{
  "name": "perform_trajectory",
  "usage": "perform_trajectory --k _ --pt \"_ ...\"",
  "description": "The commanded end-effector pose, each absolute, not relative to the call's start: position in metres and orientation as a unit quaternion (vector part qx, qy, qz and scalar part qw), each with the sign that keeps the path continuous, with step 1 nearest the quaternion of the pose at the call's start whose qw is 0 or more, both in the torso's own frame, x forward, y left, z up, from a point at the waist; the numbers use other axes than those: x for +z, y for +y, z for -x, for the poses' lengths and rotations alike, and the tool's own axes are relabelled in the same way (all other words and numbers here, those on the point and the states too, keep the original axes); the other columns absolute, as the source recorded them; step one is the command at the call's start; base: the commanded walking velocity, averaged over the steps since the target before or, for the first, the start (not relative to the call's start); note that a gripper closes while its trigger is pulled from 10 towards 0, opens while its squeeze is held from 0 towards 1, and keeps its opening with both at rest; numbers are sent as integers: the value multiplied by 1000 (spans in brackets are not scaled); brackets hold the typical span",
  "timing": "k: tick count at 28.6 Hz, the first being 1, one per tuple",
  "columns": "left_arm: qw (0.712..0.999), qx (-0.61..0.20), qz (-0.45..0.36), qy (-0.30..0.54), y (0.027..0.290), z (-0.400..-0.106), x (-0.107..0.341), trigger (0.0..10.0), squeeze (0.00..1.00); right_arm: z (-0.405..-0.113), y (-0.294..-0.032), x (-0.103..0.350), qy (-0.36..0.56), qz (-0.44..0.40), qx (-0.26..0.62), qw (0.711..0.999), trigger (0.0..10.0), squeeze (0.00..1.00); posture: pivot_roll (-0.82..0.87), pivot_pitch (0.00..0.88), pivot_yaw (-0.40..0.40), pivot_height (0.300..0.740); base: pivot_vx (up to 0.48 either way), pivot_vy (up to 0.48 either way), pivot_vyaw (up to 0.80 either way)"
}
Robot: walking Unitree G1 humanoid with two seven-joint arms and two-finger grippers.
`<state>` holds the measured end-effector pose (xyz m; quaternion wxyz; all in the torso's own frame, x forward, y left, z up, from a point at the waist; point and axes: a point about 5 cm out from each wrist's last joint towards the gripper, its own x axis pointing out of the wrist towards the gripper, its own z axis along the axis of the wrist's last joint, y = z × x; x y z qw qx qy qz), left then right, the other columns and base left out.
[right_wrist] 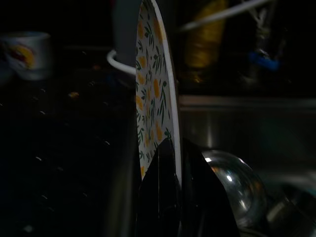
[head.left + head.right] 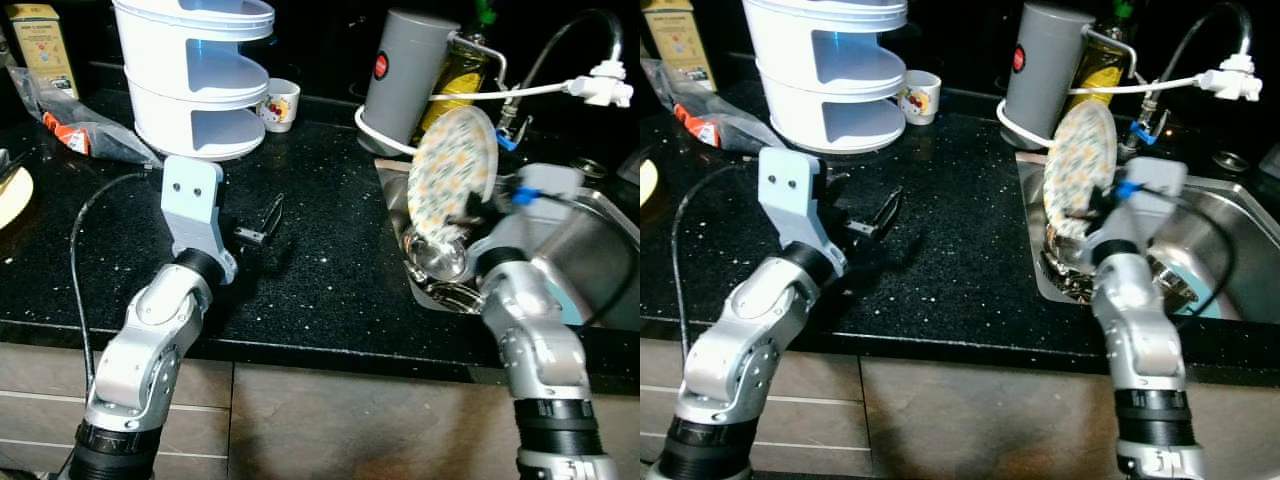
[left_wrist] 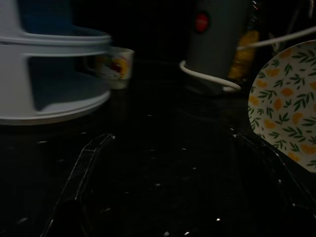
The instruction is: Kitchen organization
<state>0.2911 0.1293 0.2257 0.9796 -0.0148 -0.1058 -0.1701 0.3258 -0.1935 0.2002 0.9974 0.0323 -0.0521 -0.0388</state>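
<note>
The floral plate (image 2: 452, 178) stands on edge above the near-left corner of the sink (image 2: 600, 245), its patterned face turned toward the counter. The right gripper (image 1: 174, 163) is clamped on its lower rim — 1 black finger on each face, as the right wrist view shows edge-on. It looks stiff, glazed and breakable, probably light enough for 1 gripper but slick if wet; a rim pinch like this is the sensible hold, though a tilt could let it pivot or slip between the pads. Just below it in the sink lie a shiny metal bowl (image 2: 440, 255) and other dishes. Behind the plate stands a grey canister (image 2: 405, 80) with a white cable looped at its base. Farther left of the plate, the left gripper (image 2: 865, 225) hovers low over the black counter (image 2: 320, 270), fingers spread wide and empty, near the white tiered rack (image 2: 195, 75) and a small printed cup (image 2: 280, 103).
</note>
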Motion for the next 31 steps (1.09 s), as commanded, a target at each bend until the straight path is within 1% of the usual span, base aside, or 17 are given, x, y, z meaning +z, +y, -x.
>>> perform_trajectory --k 1,7,12,13,21,22,23,25,26,28,31 --pt "978 -180 11 -102 124 -291 224 10000 0 -325 -204 201 -49 -26 -61 997 10000 0 109 8 -174 740 0 0 -800" --pt "978 -183 11 -103 122 -291 224 10000 0 -324 -207 202 -51 -21 -67 996 10000 0 107 5 -174 740 0 0 -800" --pt "977 -188 10 -104 120 -291 224 10000 0 -324 -204 202 -49 -19 -61 997 10000 0 106 0 -173 740 0 0 -800" --pt "976 -189 9 -105 120 -291 224 10000 0 -324 -199 202 -50 -18 -50 997 10000 0 108 0 -174 740 0 0 -800" --pt "976 -189 8 -106 120 -291 224 10000 0 -325 -187 203 -55 -24 -25 998 10000 0 112 0 -176 740 0 0 -800" --pt "976 -189 8 -106 120 -291 224 10000 0 -326 -184 203 -56 -22 -18 998 10000 0 112 0 -176 740 0 0 0" --pt "976 -189 7 -107 120 -291 225 10000 0 -326 -175 204 -58 -32 2 998 10000 0 112 0 -176 740 0 0 0" --pt "976 -189 7 -107 120 -291 225 10000 0 -328 -170 203 -54 -31 11 998 10000 0 114 0 -178 740 0 0 0" --pt "976 -188 8 -108 120 -291 225 10000 0 -329 -160 201 -48 -29 30 998 10000 0 114 0 -176 740 0 0 0" --pt "976 -188 8 -108 120 -291 225 10000 0 -330 -158 200 -47 -29 35 998 10000 0 114 0 -176 740 0 0 0" --pt "976 -189 7 -108 119 -290 225 10000 0 -335 -142 199 -45 -17 61 997 10000 0 116 0 -175 740 0 0 0"
